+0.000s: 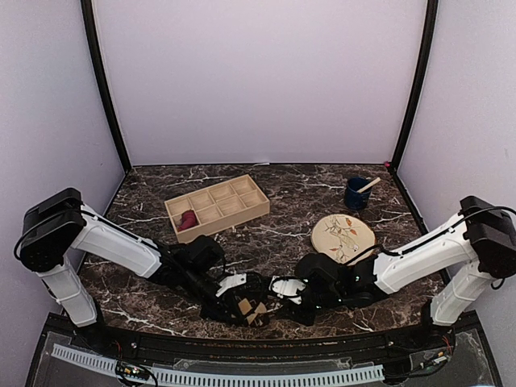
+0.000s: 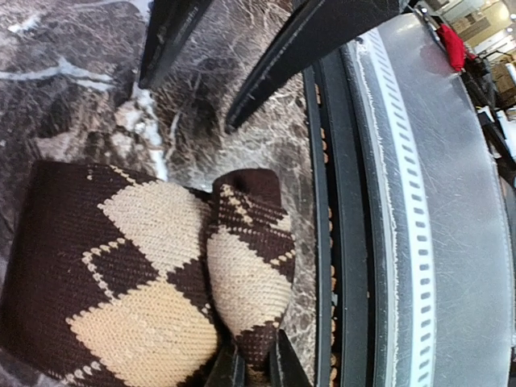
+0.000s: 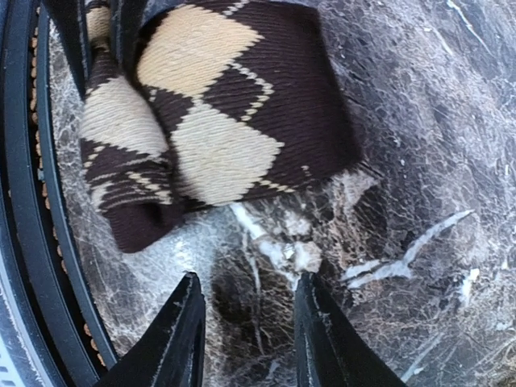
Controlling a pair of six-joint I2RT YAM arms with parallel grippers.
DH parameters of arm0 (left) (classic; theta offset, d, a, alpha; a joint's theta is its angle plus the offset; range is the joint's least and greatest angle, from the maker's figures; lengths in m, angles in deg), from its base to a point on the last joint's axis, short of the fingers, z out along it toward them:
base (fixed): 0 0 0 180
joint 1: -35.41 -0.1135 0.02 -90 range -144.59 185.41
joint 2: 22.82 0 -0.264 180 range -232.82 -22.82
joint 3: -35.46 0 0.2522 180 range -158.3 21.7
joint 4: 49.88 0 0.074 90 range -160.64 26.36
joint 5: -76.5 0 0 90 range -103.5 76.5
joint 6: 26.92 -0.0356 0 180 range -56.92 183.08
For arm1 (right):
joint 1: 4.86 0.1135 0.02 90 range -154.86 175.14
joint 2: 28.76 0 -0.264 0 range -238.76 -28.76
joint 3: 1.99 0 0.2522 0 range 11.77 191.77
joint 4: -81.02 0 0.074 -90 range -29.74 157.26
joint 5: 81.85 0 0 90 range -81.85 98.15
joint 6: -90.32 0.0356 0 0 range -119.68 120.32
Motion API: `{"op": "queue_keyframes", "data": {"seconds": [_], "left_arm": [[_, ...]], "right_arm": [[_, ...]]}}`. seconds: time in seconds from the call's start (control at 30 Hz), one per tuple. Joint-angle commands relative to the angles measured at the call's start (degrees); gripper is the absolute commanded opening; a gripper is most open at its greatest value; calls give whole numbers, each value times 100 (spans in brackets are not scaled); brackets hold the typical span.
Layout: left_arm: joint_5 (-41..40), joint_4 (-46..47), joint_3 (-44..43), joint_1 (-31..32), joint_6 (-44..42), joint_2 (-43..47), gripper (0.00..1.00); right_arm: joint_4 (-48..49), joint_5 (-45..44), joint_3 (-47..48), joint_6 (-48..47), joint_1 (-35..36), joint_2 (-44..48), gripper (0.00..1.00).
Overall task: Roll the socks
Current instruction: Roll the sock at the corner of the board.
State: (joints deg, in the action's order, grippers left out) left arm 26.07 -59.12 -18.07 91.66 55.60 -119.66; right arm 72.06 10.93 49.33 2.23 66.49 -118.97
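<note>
The dark brown sock with tan argyle diamonds (image 2: pixel 153 266) lies folded on the marble table close to the near edge, and shows between both arms (image 1: pixel 251 311). My left gripper (image 2: pixel 256 367) is shut on a rolled fold of this sock at its near end. In the top view the left gripper (image 1: pixel 235 310) sits at the sock's left side. My right gripper (image 3: pixel 248 294) stands open just short of the same sock (image 3: pixel 218 113), with only bare marble between its fingers. The maroon-red sock (image 1: pixel 187 219) lies in a compartment of the wooden tray.
A wooden tray with several compartments (image 1: pixel 230 201) stands at the back left. A dark blue cup with a wooden stick (image 1: pixel 357 193) and a round patterned plate (image 1: pixel 343 236) are at the right. A black rail (image 2: pixel 355 242) runs along the table's near edge beside the sock.
</note>
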Motion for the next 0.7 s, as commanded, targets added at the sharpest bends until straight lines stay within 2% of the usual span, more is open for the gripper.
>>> {"op": "queue_keyframes", "data": {"seconds": [0.0, 0.4, 0.67], "left_arm": [[108, -158, -98, -100, 198, -200, 0], [244, 4, -59, -266, 271, -301, 0], [645, -29, -152, -403, 283, -488, 0]], "right_arm": [[691, -34, 24, -345, 261, 173, 36], [1027, -248, -364, -130, 337, 589, 40], [989, -87, -155, -306, 455, 272, 40]]}}
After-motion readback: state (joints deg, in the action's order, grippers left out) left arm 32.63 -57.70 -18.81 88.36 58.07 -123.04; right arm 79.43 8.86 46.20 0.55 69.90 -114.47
